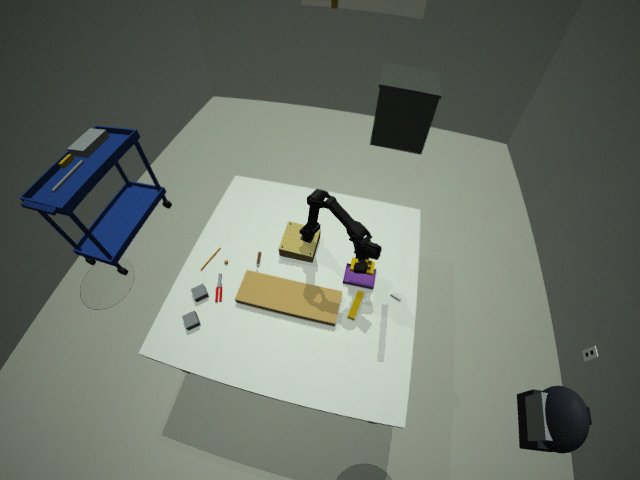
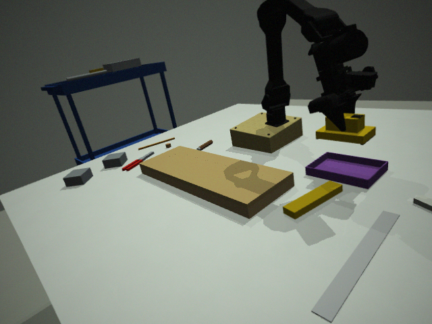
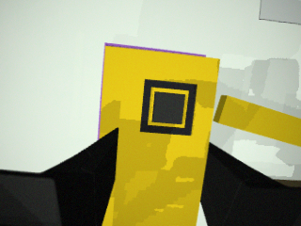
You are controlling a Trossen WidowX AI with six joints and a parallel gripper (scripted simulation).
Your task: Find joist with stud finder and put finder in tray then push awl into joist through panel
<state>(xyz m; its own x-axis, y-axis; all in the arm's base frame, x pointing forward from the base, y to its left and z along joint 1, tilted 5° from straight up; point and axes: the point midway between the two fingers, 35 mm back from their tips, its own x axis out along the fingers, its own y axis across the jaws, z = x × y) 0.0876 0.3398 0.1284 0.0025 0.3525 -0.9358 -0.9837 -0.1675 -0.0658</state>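
My gripper is shut on the yellow stud finder. It holds it level above the purple tray, toward the tray's far side. In the wrist view the stud finder hides nearly all of the tray; its square window is dark. The tan floor panel lies flat to the left of the tray. The awl, with a brown handle, lies behind the panel's far left part. The joist is hidden.
A yellow bar lies between panel and tray front. A flat grey strip and a small grey piece lie right. Red-handled pliers, two grey blocks and a thin stick lie left.
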